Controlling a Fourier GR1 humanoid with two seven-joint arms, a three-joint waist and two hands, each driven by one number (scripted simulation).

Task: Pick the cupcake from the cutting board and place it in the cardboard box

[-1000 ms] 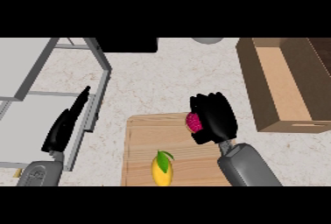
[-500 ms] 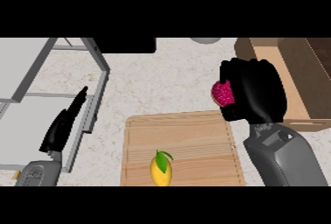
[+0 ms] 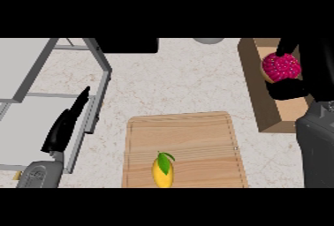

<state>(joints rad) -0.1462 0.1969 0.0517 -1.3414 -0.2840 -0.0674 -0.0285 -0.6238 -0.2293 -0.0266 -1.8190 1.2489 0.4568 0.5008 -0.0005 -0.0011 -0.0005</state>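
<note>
Holding: cupcake (image 3: 281, 67) w/ my right hand (image 3: 306, 73), fingers & thumb curled round it, pink top facing up.
Cupcake spot: up at approx 2 o'clock of the view, over the cardboard box (image 3: 262, 95), above the box's open inside; off the cutting board (image 3: 186, 150) altogether. Can't tell if it touches the box floor.
Right hand: black, comes in along the 3 o'clock edge; thumb shows just below the cupcake at its 6 o'clock. Grey forearm runs down to approx 4-5 o'clock.
Box: brown cardboard, long side running 12 to 6 o'clock, near wall & left wall visible; right part hidden by my hand & arm.
Cutting board: light wood, at 6 o'clock of the view, to the box's 7-8 o'clock, a strip of counter between them.
On board: a yellow mango (image 3: 162, 171) w/ green leaf, near the board's 6 o'clock edge, well apart from the cupcake.
Left hand: black (image 3: 68, 121), at 8-9 o'clock of the view, fingers straight & pointing to approx 1 o'clock, holding nothing; rests over the shelf edge. Grey forearm below it at 7 o'clock.
Two-tier shelf: grey, metal-framed, fills the 9-10 o'clock side.
Counter: pale speckled stone (image 3: 176, 79) betw. shelf & box.
Top edge: dark block at approx 11-12 o'clock & a grey round thing at approx 1 o'clock, both cut off, can't tell what they are.
</note>
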